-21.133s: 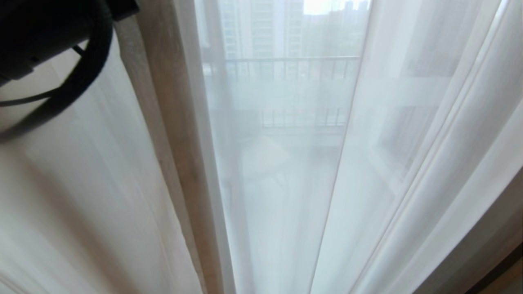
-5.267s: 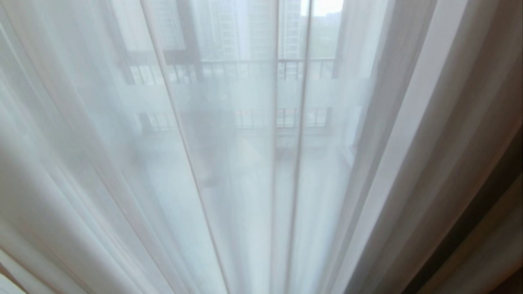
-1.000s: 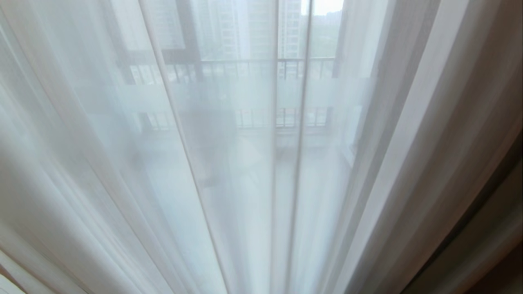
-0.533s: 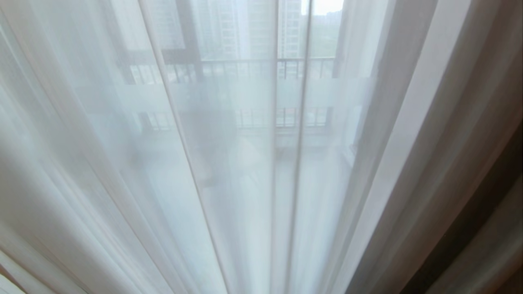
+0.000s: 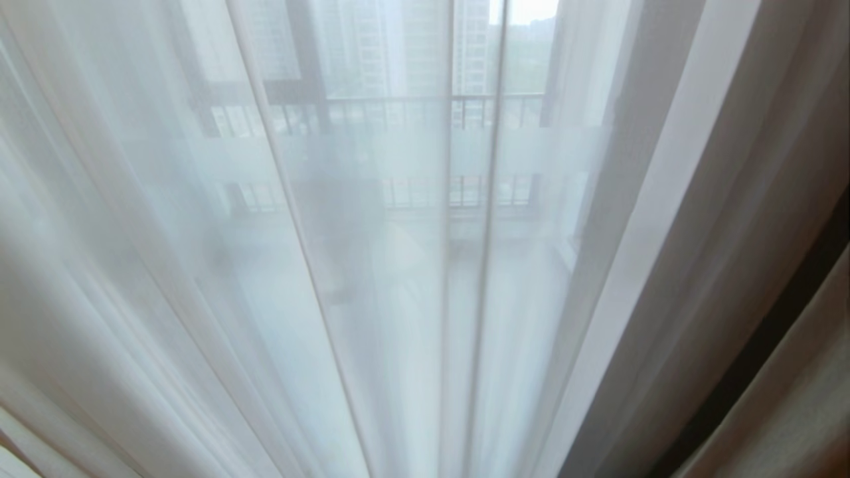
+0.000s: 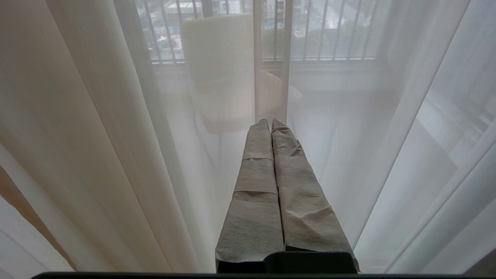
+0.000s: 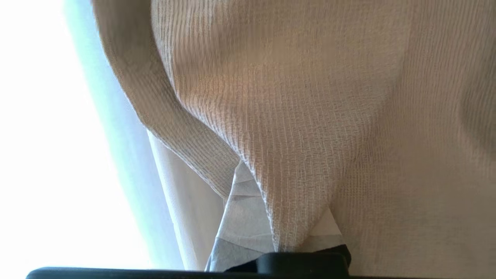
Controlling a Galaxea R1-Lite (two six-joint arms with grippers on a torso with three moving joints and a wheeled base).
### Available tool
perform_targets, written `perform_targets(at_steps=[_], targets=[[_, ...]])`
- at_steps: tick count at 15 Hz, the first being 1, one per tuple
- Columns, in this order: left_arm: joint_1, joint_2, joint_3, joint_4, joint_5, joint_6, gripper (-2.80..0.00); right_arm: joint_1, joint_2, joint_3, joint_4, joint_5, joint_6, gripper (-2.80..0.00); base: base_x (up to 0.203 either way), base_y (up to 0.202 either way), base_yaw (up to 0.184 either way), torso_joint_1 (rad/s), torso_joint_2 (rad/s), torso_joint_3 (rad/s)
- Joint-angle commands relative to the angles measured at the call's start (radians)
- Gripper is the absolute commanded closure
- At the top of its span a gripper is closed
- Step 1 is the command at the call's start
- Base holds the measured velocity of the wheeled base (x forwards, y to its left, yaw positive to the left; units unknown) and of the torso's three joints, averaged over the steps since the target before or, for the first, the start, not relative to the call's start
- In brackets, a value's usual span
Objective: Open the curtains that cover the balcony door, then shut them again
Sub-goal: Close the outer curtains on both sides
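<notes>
The opaque curtains (image 5: 790, 405) edged leftward (folds hang vertically), right claw (image 7: 277, 217) clamping.

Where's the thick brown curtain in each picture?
Head view: the thick beige curtain hangs at the lower right edge.
Left wrist view: only a beige sliver shows at one side.
Right wrist view: it fills most of the picture, pinched in the right gripper.
Shared landmark: the sheer white curtain.
</notes>
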Motion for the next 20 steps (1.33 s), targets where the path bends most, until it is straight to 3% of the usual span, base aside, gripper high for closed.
perform_targets(at_steps=[1, 8, 20], targets=[[0.0, 0.0, 0.0, -0.001, 0.001, 0.0, 0.0, 0.045, -0.025, 0.012, -0.003, 0.0, -0.019, 0.0, 0.0, 0.0, 0.0, 0.0, 0.0, 0.0], [0.001, 0.0, 0.0, -0.001, 0.001, 0.0, 0.0, 0.306, -0.043, 0.013, 0.0, -0.003, -0.151, 0.0, 0.0, 0.0, 0.0, 0.0, 0.0, 0.0], [0.0, 0.0, 0.0, -0.001, 0.001, 0.0, 0.0, 0.582, 0.067, 0.01, -0.005, -0.012, -0.332, 0.0, 0.0, 0.0, 0.0, 0.0, 0.0, 0.0]])
